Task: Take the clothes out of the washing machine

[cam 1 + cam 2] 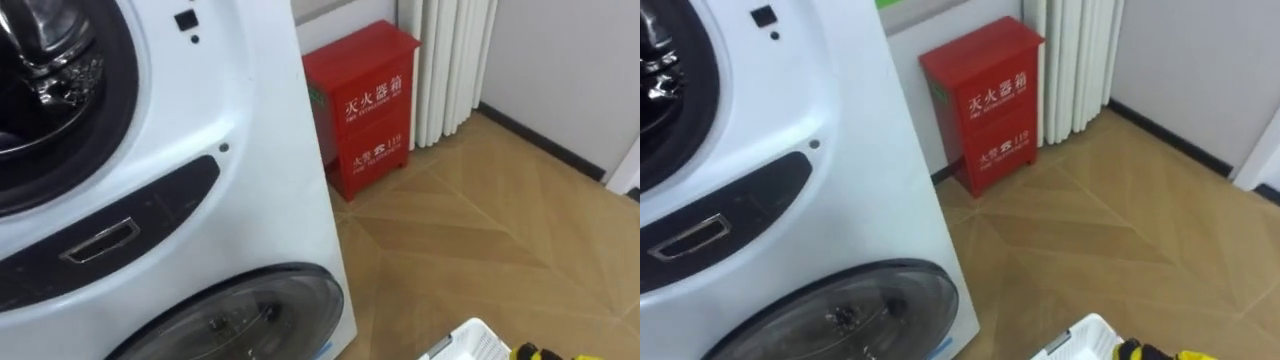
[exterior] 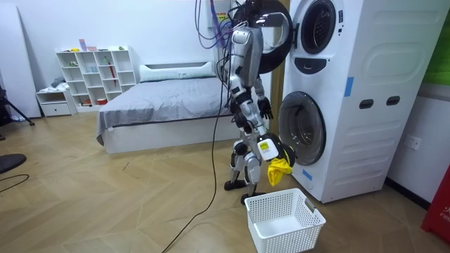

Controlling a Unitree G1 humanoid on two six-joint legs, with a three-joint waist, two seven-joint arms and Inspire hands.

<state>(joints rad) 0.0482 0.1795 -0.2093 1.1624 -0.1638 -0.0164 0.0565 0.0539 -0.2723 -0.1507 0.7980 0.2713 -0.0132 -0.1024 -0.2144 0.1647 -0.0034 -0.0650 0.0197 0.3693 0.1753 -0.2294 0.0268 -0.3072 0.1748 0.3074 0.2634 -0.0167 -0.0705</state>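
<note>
The robot is standing close before the washing machine (image 2: 351, 98), two units stacked one on the other, at the room view's right. The door (image 2: 273, 35) of the upper unit is standing open beside the robot's head, and the round lower door (image 1: 240, 315) is closed. In the eye views the shiny drum (image 1: 40, 60) is showing at the far left.

The right hand (image 2: 270, 152) is hanging low, near the knees, and it is gripping a yellow cloth (image 2: 279, 171). The cloth is hanging down from this hand in the air, just in front of the lower door and above the far edge of the white basket (image 2: 281, 212). It is outside the machine and is not lying in the basket. The basket is standing on the wooden floor (image 1: 1120, 230), near the robot's feet.

The left hand (image 2: 265, 107) is staying at hip height, its fingers are hanging loosely and holding nothing.

To the right of the machine a red cabinet (image 1: 365, 105) is standing against the wall, next to a white curtain (image 1: 450, 60). Far behind the robot a bed (image 2: 162, 98) and a white shelf (image 2: 95, 74) are standing.
</note>
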